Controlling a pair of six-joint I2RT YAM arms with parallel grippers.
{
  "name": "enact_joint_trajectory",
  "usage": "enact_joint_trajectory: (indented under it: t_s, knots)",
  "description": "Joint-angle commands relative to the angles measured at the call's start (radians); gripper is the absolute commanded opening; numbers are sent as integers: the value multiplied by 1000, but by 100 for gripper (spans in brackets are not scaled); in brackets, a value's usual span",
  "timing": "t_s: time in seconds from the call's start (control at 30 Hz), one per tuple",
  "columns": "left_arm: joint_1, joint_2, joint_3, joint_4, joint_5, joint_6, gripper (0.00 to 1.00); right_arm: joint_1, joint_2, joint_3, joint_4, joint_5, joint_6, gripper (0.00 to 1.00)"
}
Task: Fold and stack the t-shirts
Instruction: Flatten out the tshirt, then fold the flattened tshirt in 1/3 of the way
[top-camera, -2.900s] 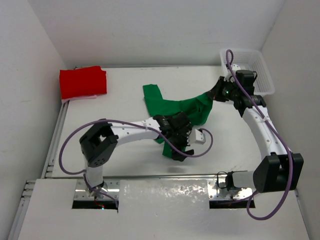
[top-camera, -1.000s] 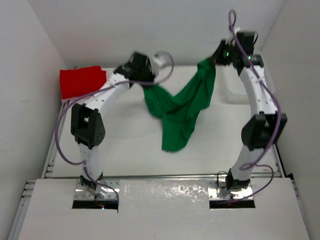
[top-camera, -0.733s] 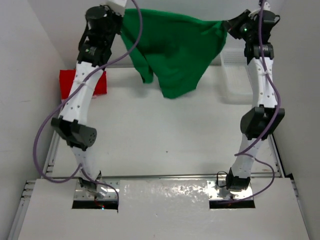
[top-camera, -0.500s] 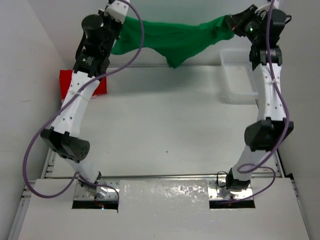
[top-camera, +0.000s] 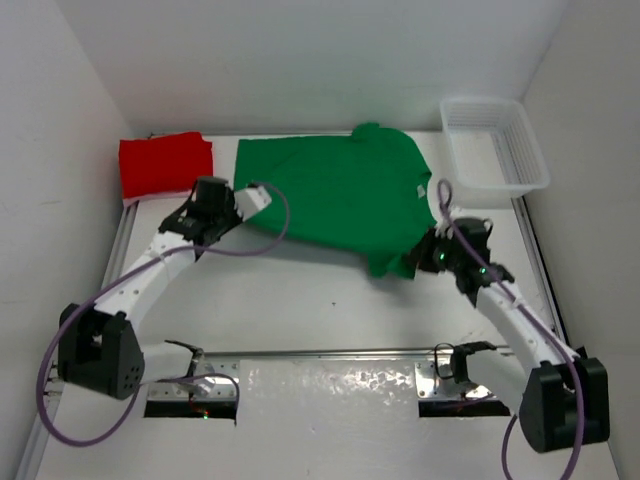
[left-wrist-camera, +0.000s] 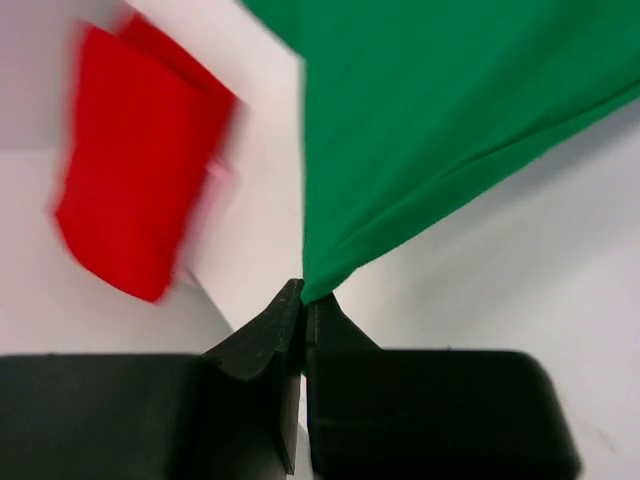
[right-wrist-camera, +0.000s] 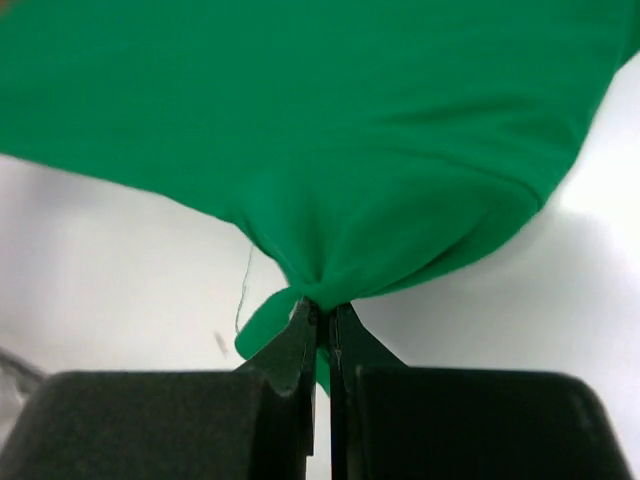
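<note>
1. A white mesh basket (top-camera: 532, 172) sits in the upper right of the top view, near the right edge of the green t-shirt (top-camera: 335, 195). White walls close in the surface (top-camera: 300, 300) on the left, top and right of the frame. A purple cable (top-camera: 283, 213) loops off the left arm (top-camera: 150, 275) and passes over the lower left part of the green cloth.

2. Counted: two arms, one basket, and two t-shirts plainly visible, one green and one red. In the left wrist view a pinkish edge shows beside the red t-shirt (top-camera: 165, 165), too blurred to identify.

3. The green t-shirt is stretched out in the upper middle of the top view, with its near edge held up off the table and its collar toward the right of the frame. The red t-shirt is folded at the upper left against the left wall, just beside the green one but apart from it.

4. The left arm reaches low from the lower left toward the shirt's lower left corner. The left fingers (left-wrist-camera: 272, 340) are pressed together, pinching a gathered point of green cloth.

5. The right arm (top-camera: 510, 310) stretches low from the lower right toward the shirt's lower right corner. The right fingers (right-wrist-camera: 290, 348) are pinched on a bunched green corner, and a small tab of cloth hangs below the grip.
</note>
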Motion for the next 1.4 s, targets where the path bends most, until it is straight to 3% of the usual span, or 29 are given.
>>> enact_joint_trajectory:
  t_s: [0.0,0.13,0.33,0.6,0.73,1.1,1.37]
  knots:
    - [-4,-121,-151,-58,-20,81,0,83,-105,-184,-21,67,-8,0]
    - [-11,-212,-313,-135,-14,32,0,154,-208,-365,-52,72,56,0]
    - [-15,-304,-510,-204,-44,-27,0,171,-273,-428,-159,57,67,0]
    - [-15,-365,-510,-253,-64,-106,0,172,-294,-378,-207,38,44,0]
    - [-11,-297,-446,-207,-92,-155,0,172,-169,-199,-181,43,0,0]
    - [16,-80,-344,-46,-199,-238,0,146,227,39,-26,77,-100,0]
    - [42,79,-261,15,-205,-275,0,105,400,196,-70,115,-208,0]
